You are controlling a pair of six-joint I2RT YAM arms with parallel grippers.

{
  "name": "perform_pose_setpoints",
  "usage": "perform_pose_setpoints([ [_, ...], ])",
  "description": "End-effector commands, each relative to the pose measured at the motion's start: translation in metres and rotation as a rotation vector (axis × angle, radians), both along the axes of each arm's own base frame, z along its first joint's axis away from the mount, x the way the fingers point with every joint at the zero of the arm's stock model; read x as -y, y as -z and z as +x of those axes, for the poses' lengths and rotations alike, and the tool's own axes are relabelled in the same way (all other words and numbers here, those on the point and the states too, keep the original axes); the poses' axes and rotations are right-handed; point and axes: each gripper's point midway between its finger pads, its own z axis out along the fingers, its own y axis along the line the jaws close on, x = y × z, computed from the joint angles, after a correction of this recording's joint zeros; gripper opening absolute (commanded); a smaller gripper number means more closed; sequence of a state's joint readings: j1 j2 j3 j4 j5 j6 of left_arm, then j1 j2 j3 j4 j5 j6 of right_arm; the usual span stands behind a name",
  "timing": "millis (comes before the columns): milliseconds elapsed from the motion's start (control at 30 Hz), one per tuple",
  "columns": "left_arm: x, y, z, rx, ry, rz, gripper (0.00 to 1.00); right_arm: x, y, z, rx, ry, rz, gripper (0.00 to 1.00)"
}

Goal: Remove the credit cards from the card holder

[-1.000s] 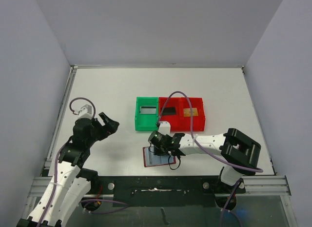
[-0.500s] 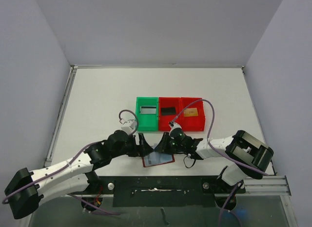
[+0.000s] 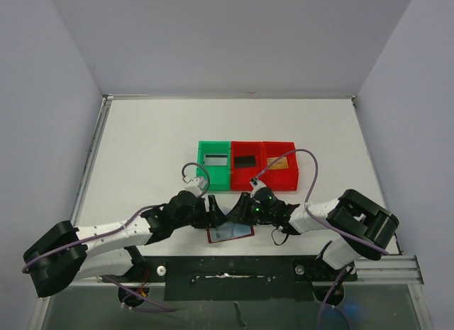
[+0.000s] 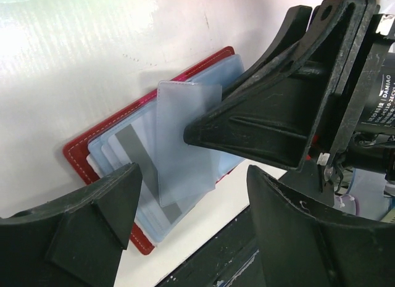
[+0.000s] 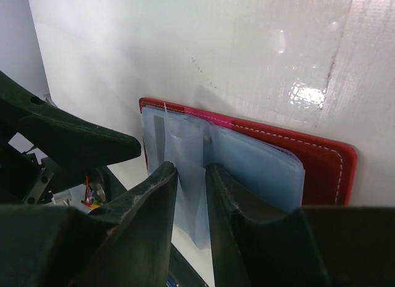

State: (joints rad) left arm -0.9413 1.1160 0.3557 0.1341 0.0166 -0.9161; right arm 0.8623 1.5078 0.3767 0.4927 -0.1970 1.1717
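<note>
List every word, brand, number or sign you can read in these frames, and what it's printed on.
"DAMIAO": on the right arm's black wrist motor, seen in the left wrist view.
Smaller print beside it: too small to read.
card holder: no text legible on it.
Top and right wrist views: none.

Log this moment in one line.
left pincer: open, near holder | right pincer: shut on raised pocket | holder: lies open | bins: one card each
</note>
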Motion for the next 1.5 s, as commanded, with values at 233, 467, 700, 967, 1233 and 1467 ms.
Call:
perform_pose_setpoints([
  [233,0.020,-0.006,0.007,0.039,0.029,-0.070,0.65,0.004,-0.010,0.003,0.012,0.016,0.035,0.30],
  [467,0.021,0.004,0.006,0.017,0.029,-0.062,0.57,0.007,-0.011,0.007,0.009,0.035,0.021,0.30],
  [700,0.017,0.006,0.002,0.010,0.031,-0.060,0.56,0.010,-0.013,0.007,0.004,0.045,0.010,0.31],
  [967,0.023,0.003,0.001,0.008,0.053,-0.080,0.56,0.022,-0.013,0.011,0.003,0.080,-0.008,0.25],
  [1233,0.037,-0.009,-0.004,0.008,0.122,-0.132,0.55,0.024,-0.012,0.013,-0.010,0.076,-0.036,0.19],
  [1467,0.055,-0.034,-0.002,0.035,0.168,-0.216,0.53,0.039,-0.042,0.027,0.089,0.151,-0.070,0.32],
])
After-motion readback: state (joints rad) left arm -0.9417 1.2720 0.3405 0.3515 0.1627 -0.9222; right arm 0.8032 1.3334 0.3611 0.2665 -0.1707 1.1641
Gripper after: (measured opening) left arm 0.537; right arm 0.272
